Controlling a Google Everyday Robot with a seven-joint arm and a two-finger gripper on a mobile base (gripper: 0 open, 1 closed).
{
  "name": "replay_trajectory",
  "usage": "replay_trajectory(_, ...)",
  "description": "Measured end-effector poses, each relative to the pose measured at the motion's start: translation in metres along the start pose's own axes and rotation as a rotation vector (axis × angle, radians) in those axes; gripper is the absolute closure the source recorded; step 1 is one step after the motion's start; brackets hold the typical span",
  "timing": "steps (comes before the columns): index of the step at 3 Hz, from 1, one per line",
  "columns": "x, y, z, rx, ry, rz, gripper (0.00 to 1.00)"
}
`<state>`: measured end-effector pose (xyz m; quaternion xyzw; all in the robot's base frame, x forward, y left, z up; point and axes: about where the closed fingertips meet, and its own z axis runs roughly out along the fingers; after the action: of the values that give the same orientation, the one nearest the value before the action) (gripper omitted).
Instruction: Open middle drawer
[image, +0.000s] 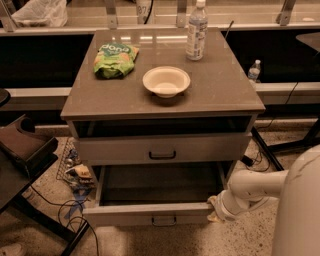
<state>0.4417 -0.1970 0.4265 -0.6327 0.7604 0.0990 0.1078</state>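
Note:
The middle drawer (162, 149) is a wide grey panel with a small black bar handle (162, 155), and it sits under the top drawer of the cabinet. It is pulled out, with its dark inside showing. My gripper (214, 209) is low at the right end of the middle drawer's front panel, well below and to the right of the top drawer's handle. My white arm (260, 186) reaches in from the right.
On the cabinet top (100, 95) are a green chip bag (115, 59), a white bowl (166, 81) and a water bottle (196, 31). A dark chair (22, 150) and cables (70, 210) lie to the left. A small bottle (254, 71) stands behind on the right.

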Motion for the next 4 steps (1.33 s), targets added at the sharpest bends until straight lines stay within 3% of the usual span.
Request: replay_trajectory(4, -0.0014, 0.0003, -0.0052, 0.0, 0.0, 0.0, 1.0)
